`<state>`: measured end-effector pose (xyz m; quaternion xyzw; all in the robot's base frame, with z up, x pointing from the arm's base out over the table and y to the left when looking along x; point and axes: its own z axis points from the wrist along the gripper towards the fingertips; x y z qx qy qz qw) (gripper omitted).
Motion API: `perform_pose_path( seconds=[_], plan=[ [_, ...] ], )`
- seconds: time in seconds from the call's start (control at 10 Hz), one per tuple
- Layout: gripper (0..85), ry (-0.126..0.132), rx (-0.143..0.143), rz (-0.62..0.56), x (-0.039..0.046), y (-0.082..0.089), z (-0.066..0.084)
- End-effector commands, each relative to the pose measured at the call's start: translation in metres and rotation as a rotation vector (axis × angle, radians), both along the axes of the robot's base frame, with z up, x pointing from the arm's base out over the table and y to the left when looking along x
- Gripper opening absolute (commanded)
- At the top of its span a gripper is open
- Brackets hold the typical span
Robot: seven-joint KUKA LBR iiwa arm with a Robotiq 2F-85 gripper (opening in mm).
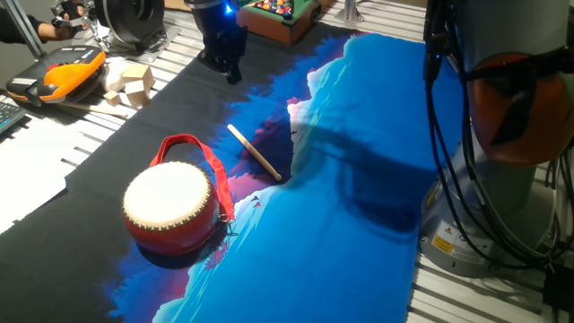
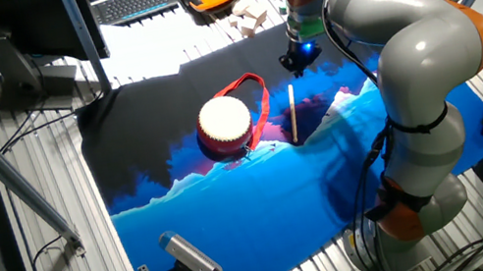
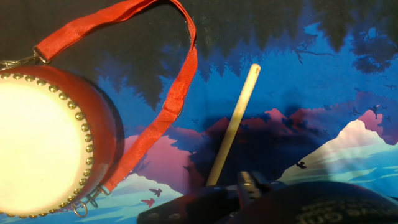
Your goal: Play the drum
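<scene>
The drum (image 1: 170,208) stands on the cloth with its cream skin facing up and its red strap (image 1: 202,157) looped behind it. It also shows in the other fixed view (image 2: 224,124) and at the left of the hand view (image 3: 43,143). A thin wooden stick (image 1: 254,152) lies flat on the cloth just right of the drum, apart from it (image 3: 233,127). My gripper (image 1: 229,67) hangs high above the cloth, near the stick and to the right of the drum. Its dark fingers are nearly closed, with nothing between them. In the other fixed view the gripper (image 2: 298,58) is above the stick's far end.
Wooden blocks (image 1: 130,82) and an orange-black pendant (image 1: 58,76) lie beyond the cloth at the left. A small pool-table toy (image 1: 278,13) stands at the back. The robot's base (image 1: 502,179) and its cables rise at the right. A keyboard (image 2: 133,0) lies past the cloth.
</scene>
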<state>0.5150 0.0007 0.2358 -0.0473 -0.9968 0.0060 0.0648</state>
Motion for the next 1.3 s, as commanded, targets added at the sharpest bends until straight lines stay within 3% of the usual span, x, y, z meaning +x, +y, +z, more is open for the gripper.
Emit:
perform_pose_path(
  seconds=[0.0, 1.2],
  plan=[
    [0.0, 0.000, 0.000, 0.000, -0.0001, 0.0000, 0.0000],
    [0.0, -0.006, -0.001, -0.009, -0.0002, 0.0001, 0.0000]
  ],
)
